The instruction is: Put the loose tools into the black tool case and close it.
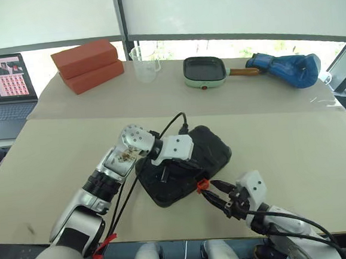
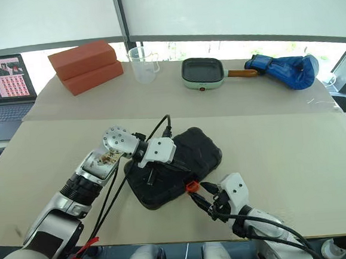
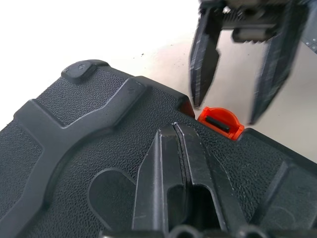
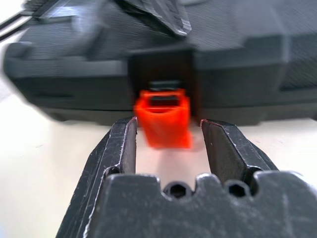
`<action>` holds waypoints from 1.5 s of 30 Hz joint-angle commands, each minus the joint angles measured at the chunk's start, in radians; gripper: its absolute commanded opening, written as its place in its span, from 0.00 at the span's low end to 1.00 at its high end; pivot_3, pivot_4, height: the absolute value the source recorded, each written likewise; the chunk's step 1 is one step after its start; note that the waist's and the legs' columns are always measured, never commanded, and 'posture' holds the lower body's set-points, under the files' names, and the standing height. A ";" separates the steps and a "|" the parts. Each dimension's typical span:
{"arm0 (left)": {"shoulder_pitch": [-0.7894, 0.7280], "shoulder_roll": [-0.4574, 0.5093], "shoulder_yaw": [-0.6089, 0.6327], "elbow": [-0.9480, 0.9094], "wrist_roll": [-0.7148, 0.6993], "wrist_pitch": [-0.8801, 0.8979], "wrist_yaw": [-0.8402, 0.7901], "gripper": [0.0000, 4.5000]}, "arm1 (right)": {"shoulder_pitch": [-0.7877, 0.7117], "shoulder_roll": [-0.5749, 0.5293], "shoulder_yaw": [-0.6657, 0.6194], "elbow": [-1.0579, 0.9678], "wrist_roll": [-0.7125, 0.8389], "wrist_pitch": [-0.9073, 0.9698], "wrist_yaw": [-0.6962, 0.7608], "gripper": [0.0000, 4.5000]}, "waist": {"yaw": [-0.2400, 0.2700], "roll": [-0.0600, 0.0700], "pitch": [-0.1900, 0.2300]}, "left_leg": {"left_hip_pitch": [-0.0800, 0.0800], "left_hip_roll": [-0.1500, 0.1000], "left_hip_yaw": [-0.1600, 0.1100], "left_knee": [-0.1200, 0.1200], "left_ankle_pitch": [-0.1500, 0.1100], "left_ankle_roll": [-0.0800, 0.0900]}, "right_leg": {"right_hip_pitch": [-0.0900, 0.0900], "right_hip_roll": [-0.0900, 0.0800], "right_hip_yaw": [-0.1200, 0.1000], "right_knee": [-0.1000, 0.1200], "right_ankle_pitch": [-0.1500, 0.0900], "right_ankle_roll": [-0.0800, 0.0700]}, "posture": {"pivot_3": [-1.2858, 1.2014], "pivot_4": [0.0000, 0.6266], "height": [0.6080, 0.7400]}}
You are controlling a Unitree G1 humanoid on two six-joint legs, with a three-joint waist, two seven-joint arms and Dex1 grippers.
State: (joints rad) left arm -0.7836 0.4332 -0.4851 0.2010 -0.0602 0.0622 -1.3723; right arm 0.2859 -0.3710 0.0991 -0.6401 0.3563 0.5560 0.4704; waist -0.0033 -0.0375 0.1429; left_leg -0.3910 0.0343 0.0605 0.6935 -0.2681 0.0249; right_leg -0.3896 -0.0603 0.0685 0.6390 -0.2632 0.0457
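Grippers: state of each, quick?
Left end effector: shut, pressed on the closed case.
Right end effector: open, fingers either side of the orange latch.

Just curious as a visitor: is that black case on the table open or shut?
Shut: the black case lies flat with its lid down, left pincer pressing on it. Whether its orange latch has clicked, I cannot tell.
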 commanded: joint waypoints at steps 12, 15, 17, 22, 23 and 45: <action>0.033 0.002 -0.055 0.030 0.058 -0.003 -0.015 0.00 | -0.019 0.000 0.018 0.042 0.019 -0.054 0.050 0.54 | 0.001 0.000 0.000 | 0.000 0.000 0.000 0.000 0.000 0.000 | 0.000 0.000 0.000 0.000 0.000 0.000 | 0.52 0.24 1.00; 0.034 0.004 -0.056 0.029 0.060 -0.003 -0.017 0.00 | -0.037 0.005 0.033 0.050 -0.006 -0.066 0.036 0.60 | 0.001 0.000 0.000 | 0.000 0.000 0.000 0.000 0.000 0.000 | 0.000 0.000 0.000 -0.001 0.000 0.000 | 0.52 0.24 1.00; 0.035 0.006 -0.057 0.027 0.061 -0.002 -0.019 0.00 | -0.043 0.011 0.040 0.048 -0.013 -0.070 0.029 0.71 | 0.001 0.000 0.000 | 0.000 0.000 0.000 0.000 0.000 0.000 | 0.000 0.000 0.000 -0.001 0.000 0.000 | 0.52 0.24 1.00; 0.031 0.011 -0.059 0.033 0.065 -0.008 -0.025 0.00 | -0.044 0.013 0.038 0.050 -0.014 -0.084 0.027 0.78 | 0.000 0.000 0.000 | -0.001 0.000 0.000 0.000 0.000 0.000 | 0.000 0.000 0.000 -0.001 0.000 0.000 | 0.52 0.24 1.00; 0.030 0.011 -0.059 0.036 0.066 -0.010 -0.026 0.00 | -0.045 0.014 0.037 0.051 -0.012 -0.085 0.027 0.78 | 0.000 0.000 0.000 | -0.001 0.000 0.000 0.000 0.000 0.000 | 0.000 0.000 0.000 -0.001 0.000 0.000 | 0.52 0.24 1.00; 0.033 -0.010 -0.058 0.055 0.078 -0.029 -0.018 0.00 | 0.030 -0.040 0.033 0.056 -0.105 -0.294 0.068 0.27 | 0.008 0.000 0.000 | -0.003 0.000 0.000 -0.001 -0.001 0.002 | 0.000 0.000 0.000 -0.008 0.000 0.001 | 0.52 0.24 1.00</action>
State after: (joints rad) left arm -0.7820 0.4115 -0.4855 0.2096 -0.0409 0.0216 -1.3789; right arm 0.3117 -0.3953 0.1500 -0.5328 0.2677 0.3004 0.5424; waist 0.0047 -0.0376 0.1427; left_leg -0.3950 0.0344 0.0603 0.6926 -0.2698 0.0275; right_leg -0.3894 -0.0605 0.0680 0.6307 -0.2632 0.0471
